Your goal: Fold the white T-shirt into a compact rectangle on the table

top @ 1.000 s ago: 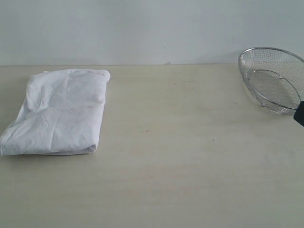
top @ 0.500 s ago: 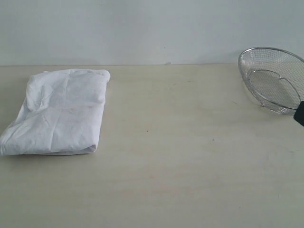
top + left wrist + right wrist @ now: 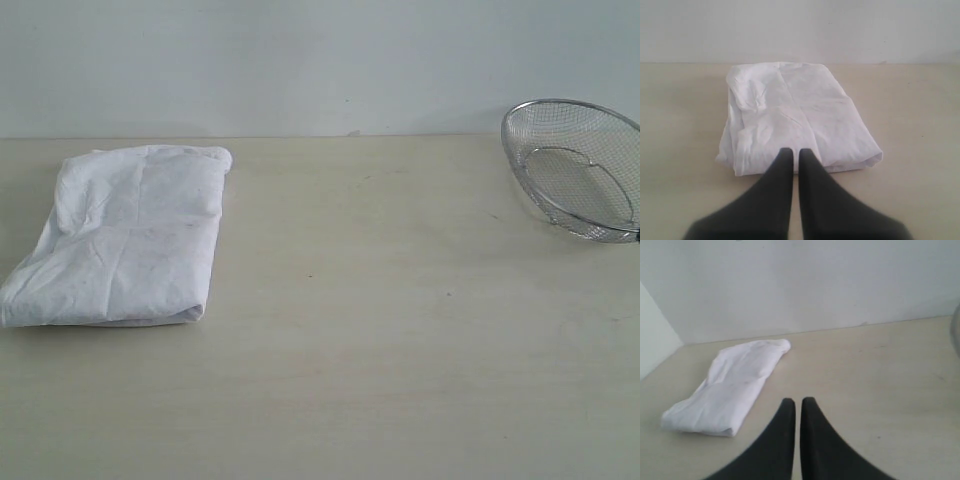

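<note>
the white t-shirt (image 3: 120,235), wrinkled, faintly speckled cotton, lies folded into a rough rectangle on the wide, matte, pale beige table (image 3: 400,360). in the exterior view it sits on the left side, its near corner running out to the picture's edge. the round, silver wire-mesh basket (image 3: 578,165) stands well apart at the far right. i judge the fold done or nearly so.

the left gripper (image 3: 791,152), two dark tapering fingers, has its jaws pressed together with nothing between them. in its wrist view the tips overlap the shirt's near short edge, but i cannot tell whether they touch the cloth. the exterior view shows no arm by the shirt, so i take it to be clear. the right gripper (image 3: 797,402) is likewise closed and empty, over bare table, with the shirt well off to one side.

what worries me is the loose fold. the near edge bulges and a lower layer peeks out beneath it. if i bring the closed left fingers down or forward carelessly, they could catch that lip and drag a layer open. a sideways brush could push the whole bundle toward the table's side. on the right, a wide swing could knock the basket.

no writing can be read anywhere. any chest print or neck tag is hidden inside the folds, and only plain white cloth shows. the basket and fingers carry no visible marks.
</note>
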### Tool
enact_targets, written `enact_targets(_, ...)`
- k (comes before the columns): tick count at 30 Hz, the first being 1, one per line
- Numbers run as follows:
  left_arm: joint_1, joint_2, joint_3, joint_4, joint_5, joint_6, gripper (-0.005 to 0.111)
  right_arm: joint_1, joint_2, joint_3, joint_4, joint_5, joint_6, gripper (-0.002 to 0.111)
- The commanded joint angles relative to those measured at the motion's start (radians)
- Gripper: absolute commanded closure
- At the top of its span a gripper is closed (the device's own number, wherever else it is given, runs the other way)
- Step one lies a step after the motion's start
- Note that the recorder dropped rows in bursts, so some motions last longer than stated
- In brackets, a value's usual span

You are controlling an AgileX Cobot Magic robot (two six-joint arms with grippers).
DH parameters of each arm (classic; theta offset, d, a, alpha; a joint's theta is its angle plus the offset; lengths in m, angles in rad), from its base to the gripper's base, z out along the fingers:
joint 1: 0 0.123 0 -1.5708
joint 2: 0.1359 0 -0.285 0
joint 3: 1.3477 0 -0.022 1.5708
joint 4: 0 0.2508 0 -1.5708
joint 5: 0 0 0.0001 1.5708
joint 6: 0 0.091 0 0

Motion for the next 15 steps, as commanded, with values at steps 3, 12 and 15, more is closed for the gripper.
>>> enact_targets(3, 0.004, -0.002, 0.004, 0.003, 0.001, -0.008, 0.102, -0.179, -0.014, 0.013, -0.025, 0.027, -0.041, 0.108)
enact_targets(12, 0.004, -0.002, 0.004, 0.003, 0.001, -0.008, 0.102, -0.271, -0.237, 0.149, -0.062, 0.007, -0.173, 0.108)
enact_targets(15, 0.004, -0.002, 0.004, 0.003, 0.001, -0.008, 0.102, -0.276, -0.305, 0.182, -0.087, 0.03, -0.21, 0.108)
